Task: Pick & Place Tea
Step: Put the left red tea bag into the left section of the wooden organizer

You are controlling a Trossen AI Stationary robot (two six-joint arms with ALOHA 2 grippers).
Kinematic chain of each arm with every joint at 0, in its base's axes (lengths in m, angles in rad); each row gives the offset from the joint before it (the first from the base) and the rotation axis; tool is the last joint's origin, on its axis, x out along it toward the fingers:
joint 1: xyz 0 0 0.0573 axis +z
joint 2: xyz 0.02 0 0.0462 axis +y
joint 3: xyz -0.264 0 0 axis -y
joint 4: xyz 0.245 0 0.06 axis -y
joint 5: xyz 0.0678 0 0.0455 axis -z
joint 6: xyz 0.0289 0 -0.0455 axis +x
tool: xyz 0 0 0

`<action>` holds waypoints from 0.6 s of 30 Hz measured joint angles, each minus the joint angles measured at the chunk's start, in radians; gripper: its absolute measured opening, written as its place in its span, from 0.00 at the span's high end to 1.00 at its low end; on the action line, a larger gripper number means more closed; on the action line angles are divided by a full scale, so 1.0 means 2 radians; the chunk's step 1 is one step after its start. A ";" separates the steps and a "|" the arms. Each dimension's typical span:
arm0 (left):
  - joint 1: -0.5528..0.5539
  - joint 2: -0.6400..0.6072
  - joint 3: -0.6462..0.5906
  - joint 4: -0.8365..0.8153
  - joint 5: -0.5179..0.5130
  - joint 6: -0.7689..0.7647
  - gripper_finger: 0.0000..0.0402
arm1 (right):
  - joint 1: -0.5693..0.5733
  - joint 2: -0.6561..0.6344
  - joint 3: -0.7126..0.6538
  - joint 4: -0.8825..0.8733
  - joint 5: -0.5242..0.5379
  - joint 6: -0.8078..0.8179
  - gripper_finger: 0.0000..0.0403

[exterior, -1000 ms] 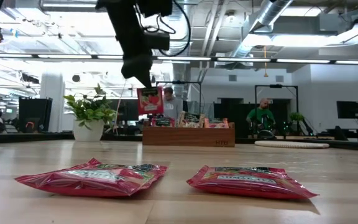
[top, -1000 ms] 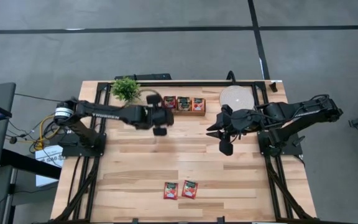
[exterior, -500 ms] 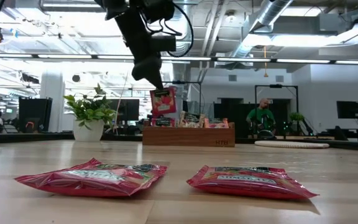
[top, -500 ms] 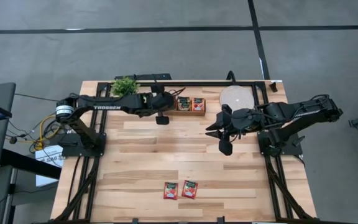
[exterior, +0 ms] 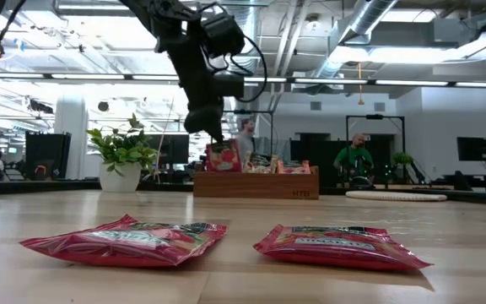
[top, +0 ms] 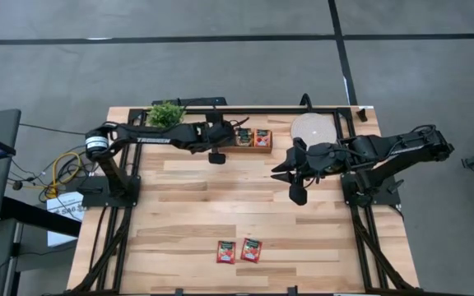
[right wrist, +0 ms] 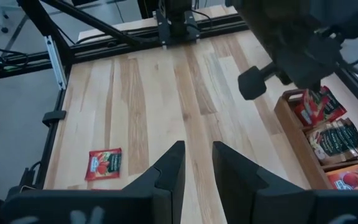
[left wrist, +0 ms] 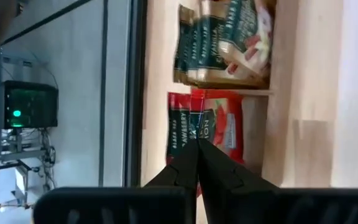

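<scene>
My left gripper (top: 220, 136) is over the left end of the wooden box (top: 263, 149) at the table's far edge, shut on a red tea packet (left wrist: 219, 127). In the low view the packet (exterior: 224, 157) hangs below the gripper (exterior: 210, 131), and its lower end is behind the box's front wall (exterior: 256, 183). The neighbouring compartment holds a dark green packet (left wrist: 222, 43). Two more red packets (top: 226, 251) (top: 251, 249) lie flat near the table's near edge. My right gripper (top: 291, 169) hovers open over the table's middle right. My left gripper pinches the red packet between its two fingers at the packet's upper edge (left wrist: 199, 135), coming from above and pointing down. The packet hangs upright below the fingers, its lower part inside the box's left compartment. Whether it rests on the box floor cannot be seen.
A potted plant (top: 165, 116) stands left of the box, close to my left arm. A round pale mat (top: 313, 127) lies right of the box. Bare wood stretches between the box and the two packets (exterior: 125, 239) (exterior: 340, 245) near the front.
My left gripper has carried the red packet toward the table's far edge and slightly right, to the box, and then down. The packet, lifted clear above the box before, now hangs with its lower end in the left compartment. The gripper has stayed shut.
</scene>
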 joint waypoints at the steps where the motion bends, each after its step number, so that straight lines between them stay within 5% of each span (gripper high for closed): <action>1: 0.003 0.002 0.000 0.003 0.003 0.000 1.00 | 0.000 0.000 0.000 0.000 0.000 0.000 0.81; 18: 0.022 0.028 0.000 0.007 -0.001 0.024 1.00 | 0.000 0.000 0.000 0.007 0.000 0.000 0.81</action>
